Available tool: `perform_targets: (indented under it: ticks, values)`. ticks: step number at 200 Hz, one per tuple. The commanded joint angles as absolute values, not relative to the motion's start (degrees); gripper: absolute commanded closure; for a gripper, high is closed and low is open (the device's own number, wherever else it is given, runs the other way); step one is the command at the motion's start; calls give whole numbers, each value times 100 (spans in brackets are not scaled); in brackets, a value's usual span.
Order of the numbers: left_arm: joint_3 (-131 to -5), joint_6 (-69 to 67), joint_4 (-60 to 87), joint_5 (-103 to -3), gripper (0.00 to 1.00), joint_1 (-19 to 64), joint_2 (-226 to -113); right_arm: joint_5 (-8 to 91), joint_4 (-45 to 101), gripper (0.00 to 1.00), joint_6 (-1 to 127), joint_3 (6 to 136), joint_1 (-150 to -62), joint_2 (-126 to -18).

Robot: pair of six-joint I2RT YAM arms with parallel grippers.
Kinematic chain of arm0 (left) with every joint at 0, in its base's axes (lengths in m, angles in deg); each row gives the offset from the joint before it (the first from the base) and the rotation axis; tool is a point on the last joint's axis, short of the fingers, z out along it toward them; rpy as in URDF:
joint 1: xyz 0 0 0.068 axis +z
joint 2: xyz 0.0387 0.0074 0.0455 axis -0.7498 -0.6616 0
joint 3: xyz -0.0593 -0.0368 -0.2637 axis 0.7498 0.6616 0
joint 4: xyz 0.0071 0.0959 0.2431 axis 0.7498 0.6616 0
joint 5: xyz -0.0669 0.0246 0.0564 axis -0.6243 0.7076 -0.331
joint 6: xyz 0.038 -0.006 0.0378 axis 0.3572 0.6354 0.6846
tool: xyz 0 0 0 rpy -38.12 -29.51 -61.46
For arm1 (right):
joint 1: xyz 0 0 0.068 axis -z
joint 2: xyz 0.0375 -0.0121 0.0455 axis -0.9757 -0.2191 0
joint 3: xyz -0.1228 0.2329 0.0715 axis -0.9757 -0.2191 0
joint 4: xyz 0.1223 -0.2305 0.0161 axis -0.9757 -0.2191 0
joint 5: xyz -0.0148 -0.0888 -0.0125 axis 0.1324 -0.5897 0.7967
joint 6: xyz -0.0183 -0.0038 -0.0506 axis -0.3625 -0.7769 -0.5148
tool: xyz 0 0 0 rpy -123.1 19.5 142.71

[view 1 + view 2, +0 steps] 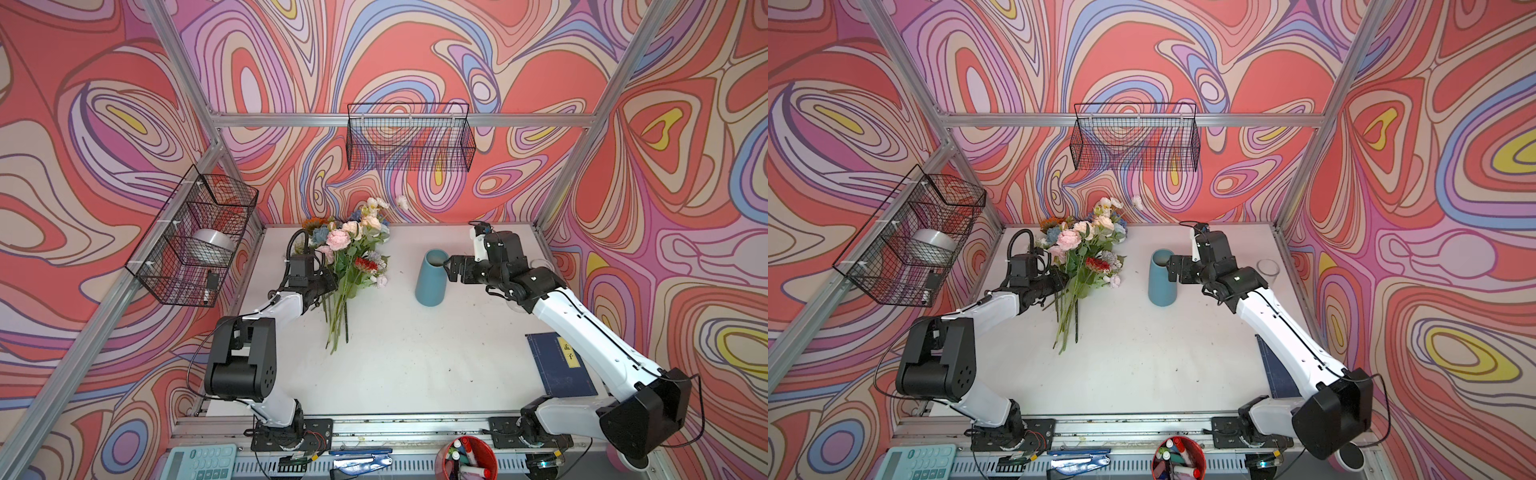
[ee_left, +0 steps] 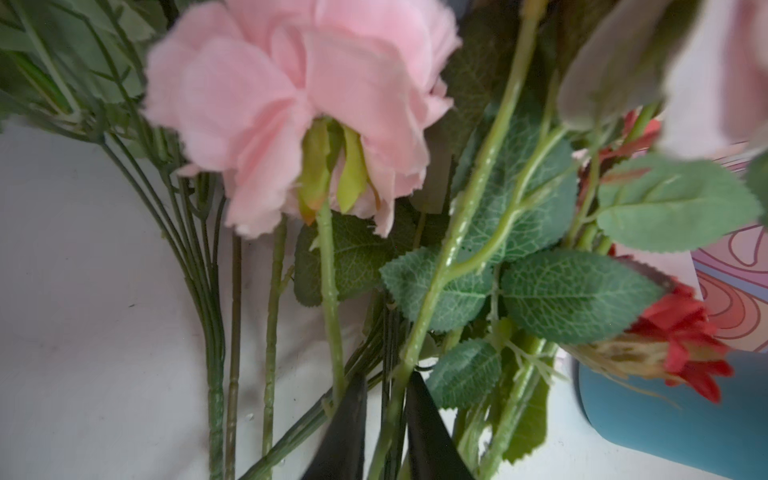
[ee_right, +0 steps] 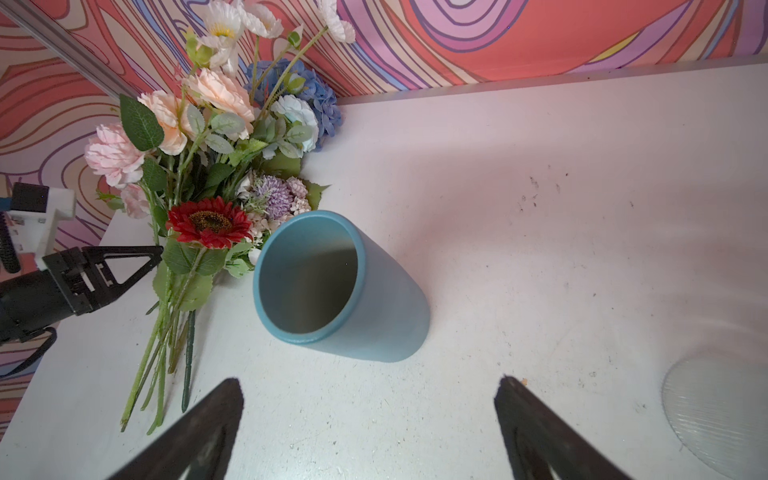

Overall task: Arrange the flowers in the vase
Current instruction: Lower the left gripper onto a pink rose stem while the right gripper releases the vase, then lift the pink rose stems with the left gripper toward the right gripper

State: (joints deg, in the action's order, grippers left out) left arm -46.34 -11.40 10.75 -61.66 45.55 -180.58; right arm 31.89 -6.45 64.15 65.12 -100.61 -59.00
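Left end effector (image 2: 388,386) pinches a few green stems of the flowers (image 1: 353,257), its jaws nearly together. I see the flowers lying on the worktop (image 1: 415,365), blooms at the far end, near the upright blue vase (image 1: 430,282). My right end effector (image 1: 449,266) sits spread wide, just beside the vase rim.

Bright, even light; soft shadows; nearby flowers (image 2: 291,104) blurred.
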Motion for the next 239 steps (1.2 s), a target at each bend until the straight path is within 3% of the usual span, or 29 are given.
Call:
perform_targets:
  ticks: [1,58,166,239]
  values:
    - [-4857,-998,999,-6136,85,4524,-18243,3032,-738,3,6395,6521,-10037,-5702]
    - [-4648,-1019,902,-6040,100,4506,-17968,2897,-756,3,6327,6513,-10037,-5621]
    - [-2734,-600,-1579,-5623,100,4393,-16227,2734,668,6,6009,5518,-10037,-5072]
    - [-2851,-330,-1136,-5025,100,4326,-15326,3612,1355,11,5715,5500,-10050,-4929]
